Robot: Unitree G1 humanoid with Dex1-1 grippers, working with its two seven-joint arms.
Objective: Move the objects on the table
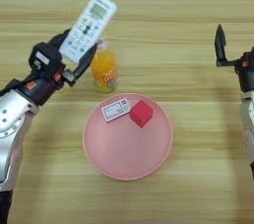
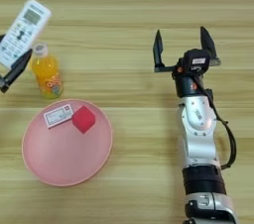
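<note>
Nearest the camera is the pink plate [image 1: 127, 153], near the front edge of the tabletop [image 1: 198, 10], w/ a red cube [image 1: 141, 113] and a small white card [image 1: 115, 109] on its back part, just beside each other.

Left to right: the left gripper [image 1: 74, 57] is up by the left edge, clenched on the lower end of the white remote [image 1: 89, 27]. The remote looks lifted off the tabletop; its long axis tilts from the gripper up and to the right, toward the far edge, screen end farthest from the gripper. Just right of that gripper stands the orange bottle [image 1: 104, 71], upright, white cap on, between the remote and the plate's back rim; remote's lower end is close to the cap, but they don't touch.

Right gripper [image 2: 183, 49] sits well apart, near the right edge, fingers spread wide & holding nothing, pointing to the far edge.

Judgement: remote is already in hand, so the next move turns on where the left arm sets it down. Bottle lies right under and beside the remote's low end, so swinging that end right or down risks knocking it over. For the bottle, the left arm is much nearer but busy; right arm is free but would have to reach across past the plate.
</note>
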